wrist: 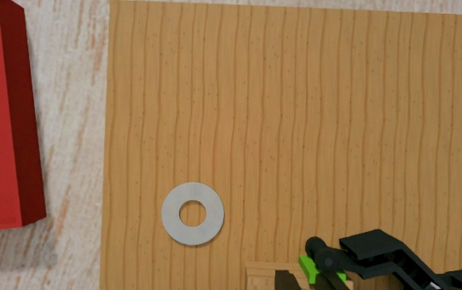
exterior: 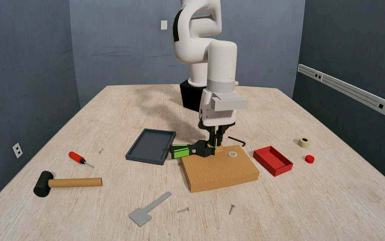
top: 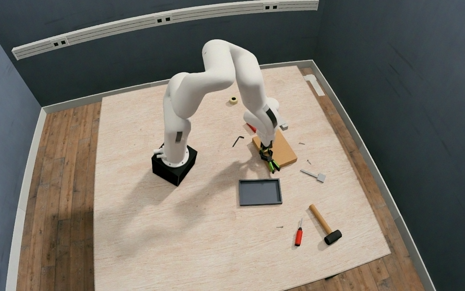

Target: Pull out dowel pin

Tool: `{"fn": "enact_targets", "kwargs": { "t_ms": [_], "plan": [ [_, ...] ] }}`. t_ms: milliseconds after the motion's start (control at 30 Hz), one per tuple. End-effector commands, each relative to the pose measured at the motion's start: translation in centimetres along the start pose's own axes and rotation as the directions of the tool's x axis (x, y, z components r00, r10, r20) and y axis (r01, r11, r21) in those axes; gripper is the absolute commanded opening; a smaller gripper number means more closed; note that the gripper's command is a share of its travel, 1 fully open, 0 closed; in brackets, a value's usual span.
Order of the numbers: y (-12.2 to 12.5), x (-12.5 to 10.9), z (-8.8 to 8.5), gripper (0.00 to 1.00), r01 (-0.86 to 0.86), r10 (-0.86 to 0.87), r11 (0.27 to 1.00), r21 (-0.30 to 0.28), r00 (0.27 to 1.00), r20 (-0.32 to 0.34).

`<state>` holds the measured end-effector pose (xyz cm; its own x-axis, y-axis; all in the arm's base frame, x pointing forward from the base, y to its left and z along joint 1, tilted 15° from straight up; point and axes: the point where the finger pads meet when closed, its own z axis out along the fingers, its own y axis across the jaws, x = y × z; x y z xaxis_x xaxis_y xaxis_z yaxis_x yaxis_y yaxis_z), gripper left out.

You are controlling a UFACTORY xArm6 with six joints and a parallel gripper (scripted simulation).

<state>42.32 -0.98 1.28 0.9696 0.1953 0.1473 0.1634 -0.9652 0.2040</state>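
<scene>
The orange bench board lies on the table. The black and green spring clamp grips the board's far left corner, handles pointing left. It also shows in the wrist view. The small wooden block sits at that corner under the clamp jaw, mostly hidden. My gripper points straight down onto the block and is shut on the dowel pin, which the fingers hide. A grey washer lies loose and flat on the board, apart from the block. I cannot make out the bench stop.
A grey tray stands left of the clamp and a red tray right of the board. A hex key lies behind the board. A hammer, screwdriver, grey scraper, screws, tape roll and red cap lie around.
</scene>
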Motion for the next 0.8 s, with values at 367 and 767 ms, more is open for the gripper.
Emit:
{"fn": "enact_targets", "kwargs": {
  "t_ms": [367,767],
  "plan": [
    [0.03,0.11,-0.07,0.0,0.02,-0.02,1.0,-0.001,1.0,-0.002],
    [0.03,0.11,-0.07,0.0,0.038,-0.038,0.999,-0.001,0.999,-0.002]
  ]
}}
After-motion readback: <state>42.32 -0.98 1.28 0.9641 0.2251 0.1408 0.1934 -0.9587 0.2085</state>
